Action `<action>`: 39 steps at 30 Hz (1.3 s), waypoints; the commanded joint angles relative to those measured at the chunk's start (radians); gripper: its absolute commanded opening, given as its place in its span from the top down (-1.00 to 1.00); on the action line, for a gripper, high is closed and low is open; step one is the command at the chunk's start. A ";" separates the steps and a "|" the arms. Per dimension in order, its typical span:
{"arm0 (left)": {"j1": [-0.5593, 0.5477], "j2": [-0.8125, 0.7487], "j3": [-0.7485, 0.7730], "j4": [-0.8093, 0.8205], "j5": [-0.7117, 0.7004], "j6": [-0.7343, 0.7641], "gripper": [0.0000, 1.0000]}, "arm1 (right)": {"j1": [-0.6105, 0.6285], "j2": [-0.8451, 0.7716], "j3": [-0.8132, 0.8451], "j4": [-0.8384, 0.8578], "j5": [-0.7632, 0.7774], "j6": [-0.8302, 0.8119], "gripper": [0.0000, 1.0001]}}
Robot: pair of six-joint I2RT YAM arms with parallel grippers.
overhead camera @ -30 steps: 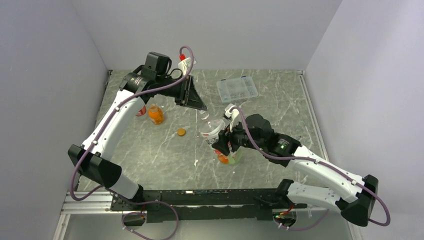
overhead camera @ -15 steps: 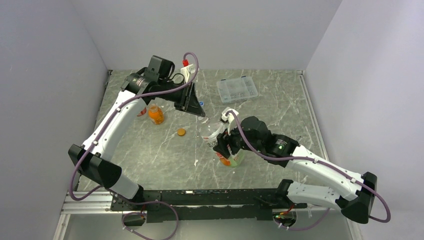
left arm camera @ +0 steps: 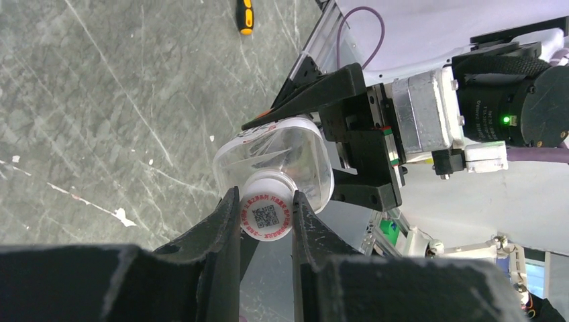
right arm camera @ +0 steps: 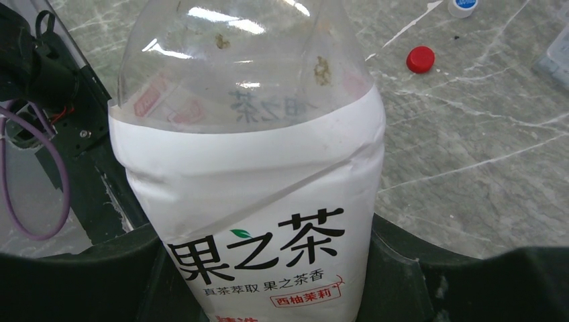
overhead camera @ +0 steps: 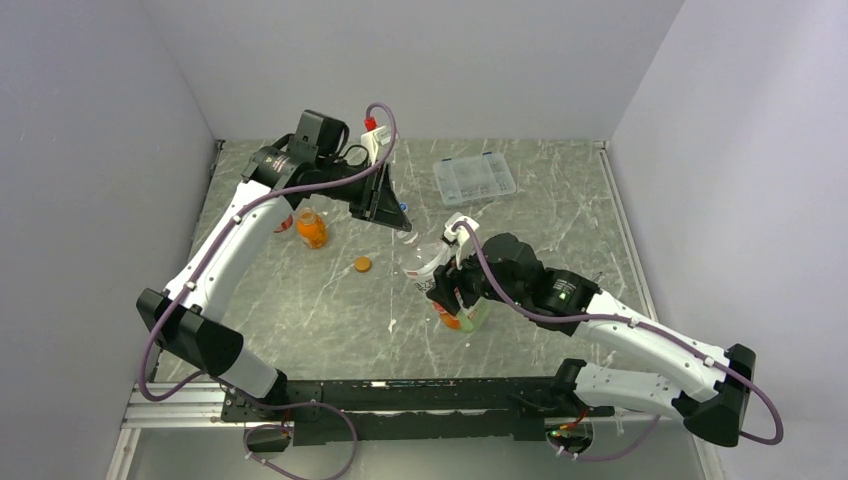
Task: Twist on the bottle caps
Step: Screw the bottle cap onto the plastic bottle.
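Observation:
My right gripper is shut on the white-labelled bottle and holds it tilted, neck toward the upper left. Both fingers press its label. My left gripper is shut on a whitish cap printed with a code. The cap sits in line with the neck of that clear bottle; I cannot tell whether they touch. In the top view the left gripper hangs just above and behind the bottle's top.
A squat bottle of orange liquid stands left of centre, with an orange cap near it. A blue cap and a red cap lie on the marble. A flat clear compartment box sits at the back.
The left gripper has come down and forward toward the bottle with the cap. The right arm has hardly moved the bottle. Little has moved in the last half second.

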 commanded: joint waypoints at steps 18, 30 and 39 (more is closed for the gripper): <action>-0.022 0.021 0.035 -0.033 0.011 -0.028 0.94 | 0.094 0.039 0.128 0.143 0.190 -0.062 0.16; -0.033 -0.007 0.034 0.027 0.008 -0.057 0.92 | 0.069 0.052 0.191 0.232 0.022 -0.046 0.25; -0.036 -0.055 0.054 0.035 0.124 0.054 0.96 | -0.092 0.020 0.204 0.340 -0.502 0.046 0.26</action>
